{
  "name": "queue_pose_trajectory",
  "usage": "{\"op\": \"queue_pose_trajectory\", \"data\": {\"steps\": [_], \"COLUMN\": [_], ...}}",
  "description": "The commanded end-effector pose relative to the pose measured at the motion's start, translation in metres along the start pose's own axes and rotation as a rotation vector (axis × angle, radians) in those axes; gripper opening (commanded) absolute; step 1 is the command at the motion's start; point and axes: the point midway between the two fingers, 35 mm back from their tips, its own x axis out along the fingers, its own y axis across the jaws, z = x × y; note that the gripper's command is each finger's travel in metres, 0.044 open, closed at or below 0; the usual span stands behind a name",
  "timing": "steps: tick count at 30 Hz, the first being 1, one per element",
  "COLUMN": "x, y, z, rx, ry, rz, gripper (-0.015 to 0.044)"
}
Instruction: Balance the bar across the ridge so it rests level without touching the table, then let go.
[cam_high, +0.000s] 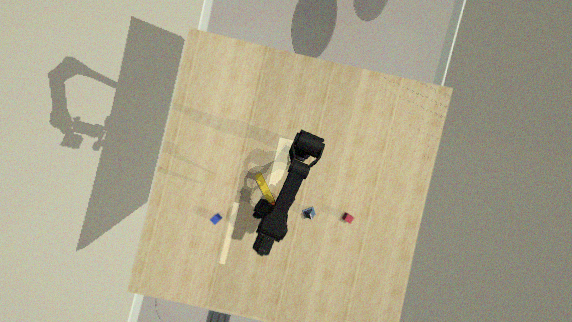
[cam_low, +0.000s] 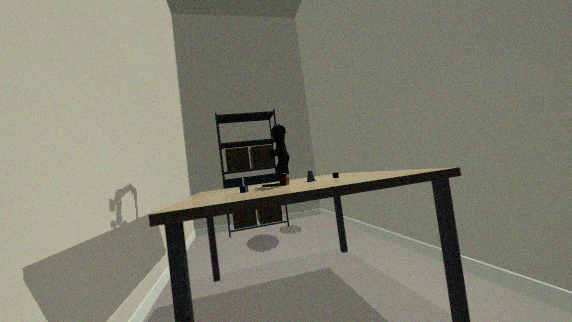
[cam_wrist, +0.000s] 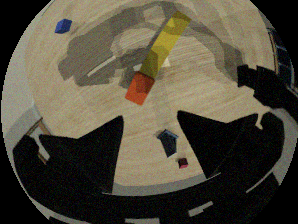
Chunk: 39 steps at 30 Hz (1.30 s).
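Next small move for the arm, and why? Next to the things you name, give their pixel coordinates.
Probably shift the open gripper (cam_wrist: 150, 116) towards the bar's orange end block (cam_wrist: 139, 88), then lower: in the wrist view the block lies just beyond the fingertips, and the yellow bar (cam_high: 265, 188) (cam_wrist: 166, 42) isn't across the ridge yet.

There is an open gap between the two black fingers. The yellow bar with the red end (cam_high: 264, 186) (cam_low: 272, 185) (cam_wrist: 165, 45) lies in the way on one side. The dark blue ridge (cam_high: 309, 213) (cam_low: 310, 176) (cam_wrist: 168, 142) stands apart from it, with room between it and the small red block (cam_high: 348, 218) (cam_low: 335, 175) (cam_wrist: 183, 163). The blue block (cam_high: 216, 219) (cam_low: 243, 189) (cam_wrist: 63, 26) is well apart, past the bar.
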Motion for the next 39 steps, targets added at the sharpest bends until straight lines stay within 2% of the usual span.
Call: {"op": "queue_pose_trajectory", "data": {"steps": [1, 15, 20, 24, 32, 39], "x": [-0.004, -0.015, -0.015, 0.0, 0.056, 0.061], "y": [-0.002, -0.019, -0.02, -0.02, -0.027, -0.028], "z": [0.018, 0.081, 0.084, 0.086, 0.091, 0.092], "rx": [0.111, 0.523, 0.542, 0.542, 0.542, 0.542], "ry": [-0.029, -0.121, -0.126, -0.126, -0.126, -0.126], "rz": [-0.012, -0.066, -0.068, -0.068, -0.068, -0.068], "gripper": [0.0315, 0.0315, 0.0315, 0.0315, 0.0315, 0.0315]}}
